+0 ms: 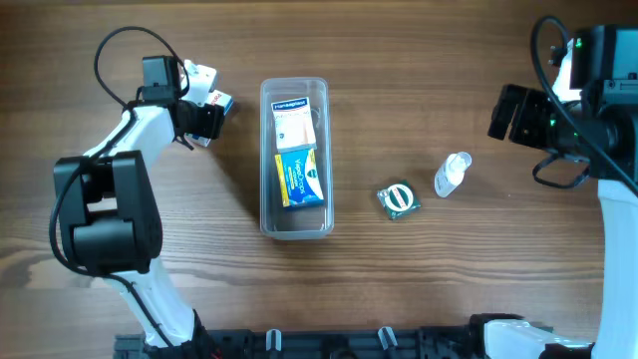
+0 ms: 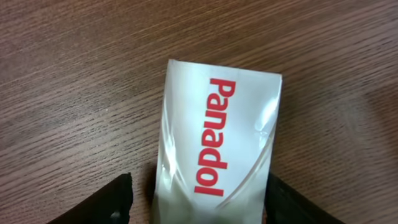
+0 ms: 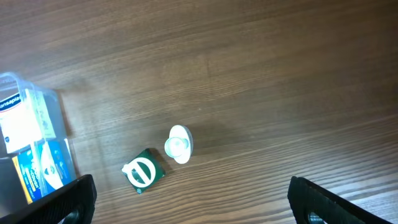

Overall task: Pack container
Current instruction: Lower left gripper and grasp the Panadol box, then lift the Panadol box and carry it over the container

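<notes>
The container (image 1: pixel 295 221) is a clear plastic tub at the table's middle; it also shows at the left edge of the right wrist view (image 3: pixel 59 115). It holds a white box (image 1: pixel 293 120) and a blue and yellow box (image 1: pixel 297 178). My left gripper (image 1: pixel 207 108) is left of the tub. In the left wrist view its fingers (image 2: pixel 199 190) straddle a white "Panadol" box (image 2: pixel 217 124). The right finger is against the box and a small gap shows at the left finger. My right gripper (image 1: pixel 518 112) is open and empty at the far right, high above the table (image 3: pixel 193 199).
A small green packet with a white ring mark (image 1: pixel 399 199) and a small clear bottle (image 1: pixel 452 175) lie right of the tub; both also show in the right wrist view, the packet (image 3: pixel 143 171) and the bottle (image 3: pixel 179 144). The table is bare wood elsewhere.
</notes>
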Controlling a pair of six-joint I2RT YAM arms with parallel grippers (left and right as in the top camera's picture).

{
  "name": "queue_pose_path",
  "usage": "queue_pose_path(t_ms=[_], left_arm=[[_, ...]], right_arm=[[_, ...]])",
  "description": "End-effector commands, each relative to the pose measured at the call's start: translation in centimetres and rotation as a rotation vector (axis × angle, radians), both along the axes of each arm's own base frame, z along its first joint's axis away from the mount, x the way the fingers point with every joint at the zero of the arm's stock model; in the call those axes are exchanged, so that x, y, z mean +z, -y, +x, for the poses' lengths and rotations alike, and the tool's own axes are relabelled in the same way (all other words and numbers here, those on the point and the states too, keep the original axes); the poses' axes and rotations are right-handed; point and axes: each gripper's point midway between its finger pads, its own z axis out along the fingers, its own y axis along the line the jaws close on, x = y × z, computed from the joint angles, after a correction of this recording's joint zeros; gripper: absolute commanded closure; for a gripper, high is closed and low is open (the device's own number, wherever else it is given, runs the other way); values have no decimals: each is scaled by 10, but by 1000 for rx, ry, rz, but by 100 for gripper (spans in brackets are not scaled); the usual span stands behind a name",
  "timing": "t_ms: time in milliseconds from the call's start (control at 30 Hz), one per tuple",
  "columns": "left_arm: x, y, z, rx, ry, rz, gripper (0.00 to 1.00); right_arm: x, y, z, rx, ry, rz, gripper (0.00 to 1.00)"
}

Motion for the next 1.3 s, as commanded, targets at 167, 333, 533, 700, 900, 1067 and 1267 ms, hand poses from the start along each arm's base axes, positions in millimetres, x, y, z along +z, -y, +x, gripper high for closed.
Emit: queue_pose_path(t_ms=[167,333,533,700,900,1067,1267], left_arm=[[-4,-3,1,6,-11,11,46],[4,-1,3,3,8,13,48],[56,9,12,27,117,-10,49],[118,31,13,95,228,-95,50],[169,55,3,77,331,-39,43],[150,31,-2,86,280,144,31],[94,8,-3,98,138,108,18]], right_arm=[[1,4,2,-8,2,-17,0],[1,4,2,-8,2,-17,0],[1,4,2,-8,2,-17,0],[1,4,2,-8,2,-17,0],[1,4,2,-8,2,-17,0],[1,4,2,-8,2,-17,0],[1,4,2,-8,2,-17,0]])
